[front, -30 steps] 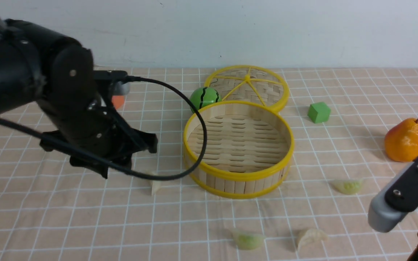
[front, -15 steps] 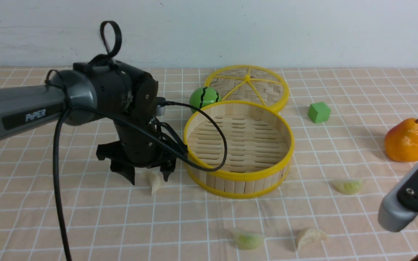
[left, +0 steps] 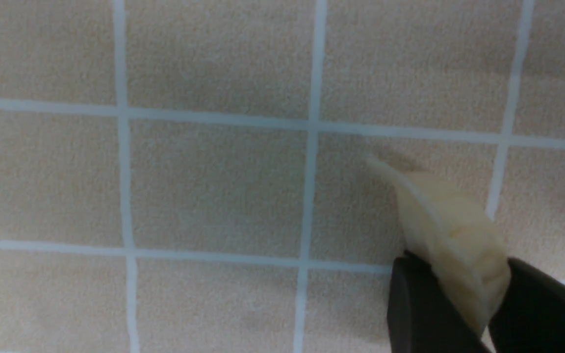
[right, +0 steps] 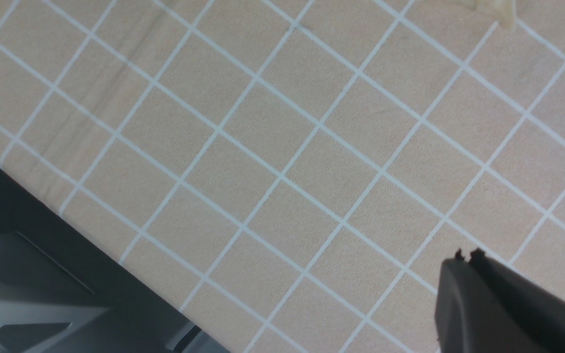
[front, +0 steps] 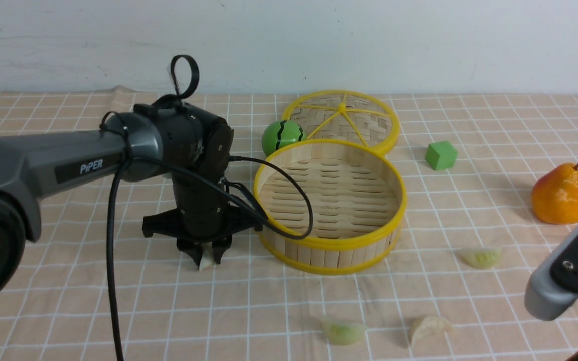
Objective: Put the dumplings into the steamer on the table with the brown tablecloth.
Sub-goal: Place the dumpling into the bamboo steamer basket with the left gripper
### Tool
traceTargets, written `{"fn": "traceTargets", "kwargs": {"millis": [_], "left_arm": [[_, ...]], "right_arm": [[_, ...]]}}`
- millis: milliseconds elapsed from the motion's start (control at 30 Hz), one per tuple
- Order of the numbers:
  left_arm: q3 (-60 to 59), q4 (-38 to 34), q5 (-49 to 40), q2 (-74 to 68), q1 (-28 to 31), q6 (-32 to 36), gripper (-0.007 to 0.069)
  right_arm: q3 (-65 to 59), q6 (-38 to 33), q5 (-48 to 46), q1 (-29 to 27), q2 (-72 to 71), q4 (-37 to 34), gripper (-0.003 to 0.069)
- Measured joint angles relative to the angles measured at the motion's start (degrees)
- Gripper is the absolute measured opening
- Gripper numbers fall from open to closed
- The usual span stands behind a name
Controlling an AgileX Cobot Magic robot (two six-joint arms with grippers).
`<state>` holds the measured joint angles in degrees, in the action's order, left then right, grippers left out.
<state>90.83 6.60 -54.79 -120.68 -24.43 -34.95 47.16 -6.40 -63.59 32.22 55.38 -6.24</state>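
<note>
– Your left gripper [front: 207,258] points straight down and pinches a small cream crescent-shaped dumpling [left: 451,230] between its two black fingers [left: 420,304]. I cannot tell whether that dumpling is clear of the cloth.

– How much room do I have around it?

– It is tight on one side. The round bamboo steamer with yellow rims [front: 330,245] stands just to the right of your gripper, its slat wall near the jaws but apart from them. To the left and towards you, the peach-beige gridded tablecloth [front: 68,301] lies open. A black cable [front: 296,190] from your wrist loops across the steamer's near-left rim.

– And the arms?

– Your left forearm reaches in almost level from the left, with the wrist bent sharply down. Your right gripper [right: 466,255] is pressed together over the cloth, low on the right and close to the cloth's near edge.

– What else is out there?

– A pale green dumpling [front: 480,257] lies right of the steamer, nearer you than the orange-red pear [front: 562,193]. A greenish dumpling [front: 343,331] and a cream pleated dumpling [front: 429,328] lie near each other, closest to you. Behind the steamer sit a flat woven disc with yellow spokes [front: 341,118], a green ball with black stripes [front: 283,135] and a green cube [front: 441,155].
</note>
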Motion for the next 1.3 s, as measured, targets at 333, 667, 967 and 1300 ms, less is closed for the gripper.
{"fn": "traceTargets", "kwargs": {"millis": [333,667,967,1300], "left_arm": [[22.23,-4.50,-10.59,0.66,-4.18,9.70,0.0175],[39.20,-2.89,-8.39,-7.93,-14.04,9.41,0.0175],[41.30,0.06,0.81,-17.77,-14.06,6.35,0.0175],[41.35,2.14,4.17,-20.13,-14.06,6.35,0.0357]], "right_arm": [[0.00,0.00,0.35,0.00,0.00,0.05,0.0014],[0.00,0.00,1.50,0.00,0.00,-0.06,0.0021],[0.00,0.00,1.55,0.00,0.00,-0.30,0.0032],[0.00,0.00,1.55,0.00,0.00,-0.30,0.0042]]}}
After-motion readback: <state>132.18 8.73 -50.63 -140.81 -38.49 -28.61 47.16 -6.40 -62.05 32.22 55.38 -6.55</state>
